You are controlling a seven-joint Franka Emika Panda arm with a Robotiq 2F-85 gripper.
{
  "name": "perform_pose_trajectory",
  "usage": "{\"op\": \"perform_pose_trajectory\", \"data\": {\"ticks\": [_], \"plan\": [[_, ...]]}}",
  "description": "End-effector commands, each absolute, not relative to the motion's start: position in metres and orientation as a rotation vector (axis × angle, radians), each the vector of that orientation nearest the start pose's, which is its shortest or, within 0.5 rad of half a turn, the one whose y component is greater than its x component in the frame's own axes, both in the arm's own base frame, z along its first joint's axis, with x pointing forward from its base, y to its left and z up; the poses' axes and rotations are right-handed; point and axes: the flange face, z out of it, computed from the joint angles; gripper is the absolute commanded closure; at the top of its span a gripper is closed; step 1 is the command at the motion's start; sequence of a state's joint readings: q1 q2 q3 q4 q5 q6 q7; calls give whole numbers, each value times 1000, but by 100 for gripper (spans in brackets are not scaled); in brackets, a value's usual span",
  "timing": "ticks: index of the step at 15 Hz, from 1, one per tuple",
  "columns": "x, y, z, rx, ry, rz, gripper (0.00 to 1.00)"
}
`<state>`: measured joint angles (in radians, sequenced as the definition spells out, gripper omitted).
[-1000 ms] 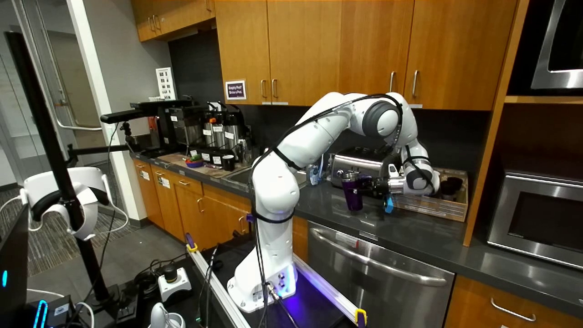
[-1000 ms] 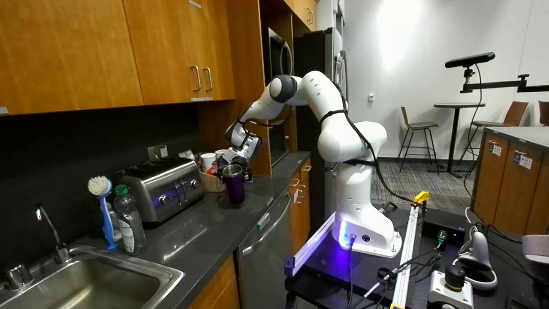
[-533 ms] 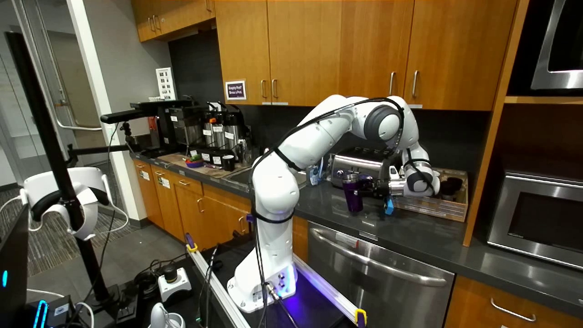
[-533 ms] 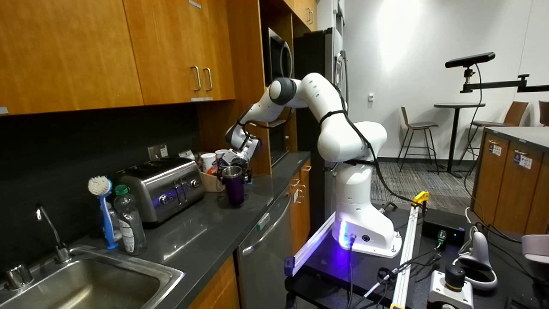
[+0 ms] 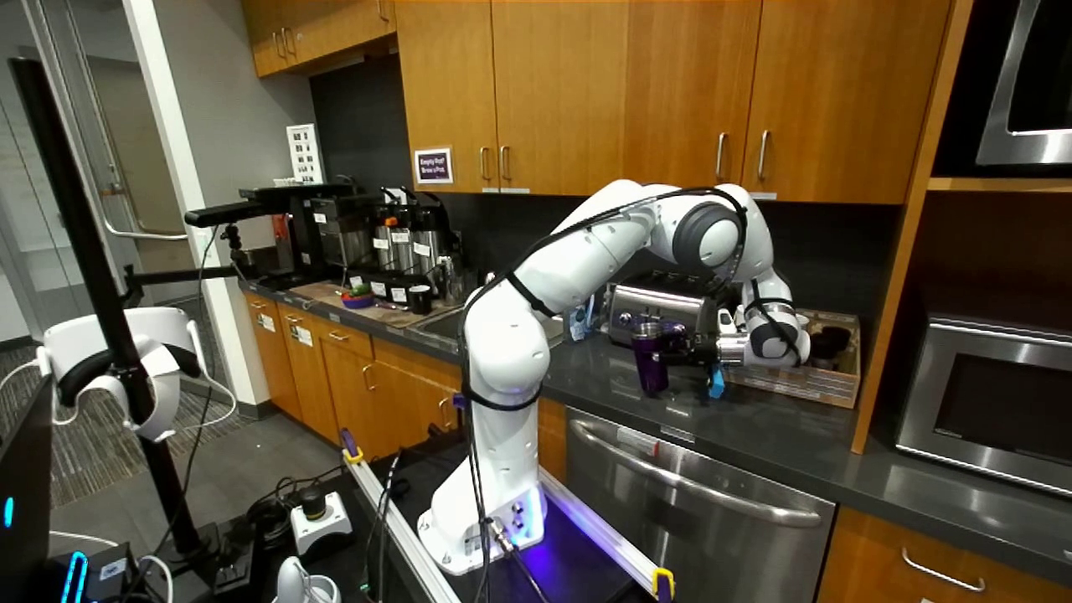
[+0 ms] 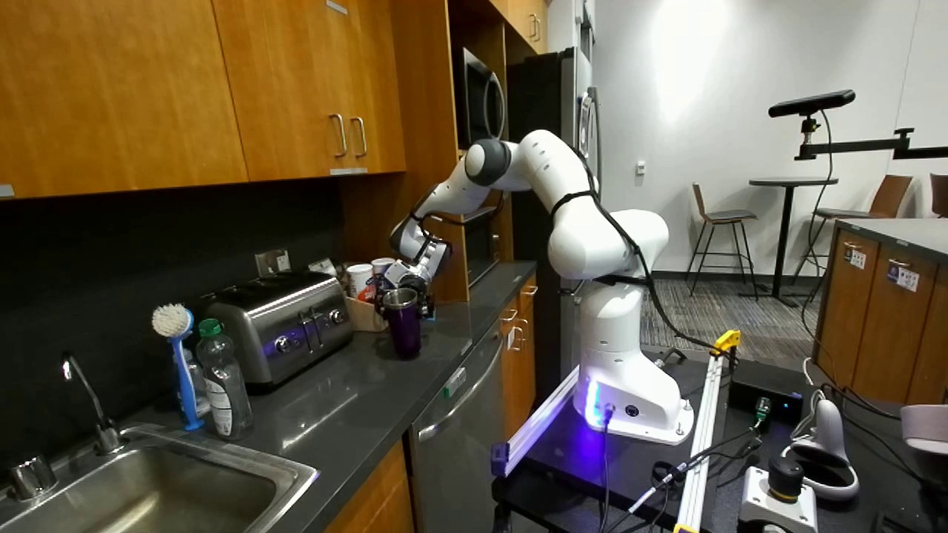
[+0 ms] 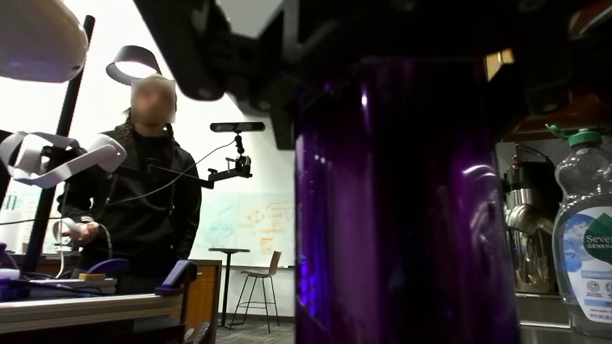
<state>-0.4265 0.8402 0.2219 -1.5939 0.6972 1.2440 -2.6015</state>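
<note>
Glossy kitchen counter (image 6: 355,392) (dark) beneath purple tumbler (image 6: 405,332)

Both exterior views were evenly lit and mostly sharp, violet glow at the arm base (image 6: 626,392); in an exterior view the white wall (image 6: 685,59) had a hot patch and the dark counter (image 6: 348,400) a glare streak. Wrist view ran backlit: purple tumbler (image 7: 406,215) dark and soft, person's face (image 7: 153,101) blurred.

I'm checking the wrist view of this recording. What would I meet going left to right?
Person in a black sweatshirt, black bar-shaped camera, shiny purple cylindrical tumbler, silver metal container with a black top, clear plastic bottle with a green cap.
</note>
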Motion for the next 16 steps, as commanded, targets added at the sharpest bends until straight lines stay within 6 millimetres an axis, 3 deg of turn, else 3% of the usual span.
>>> {"op": "perform_pose_trajectory", "data": {"ticks": [1, 16], "plan": [[576, -46, 167, -763, -1545, -779, 36], [586, -46, 148, -748, -1495, -782, 36]]}}
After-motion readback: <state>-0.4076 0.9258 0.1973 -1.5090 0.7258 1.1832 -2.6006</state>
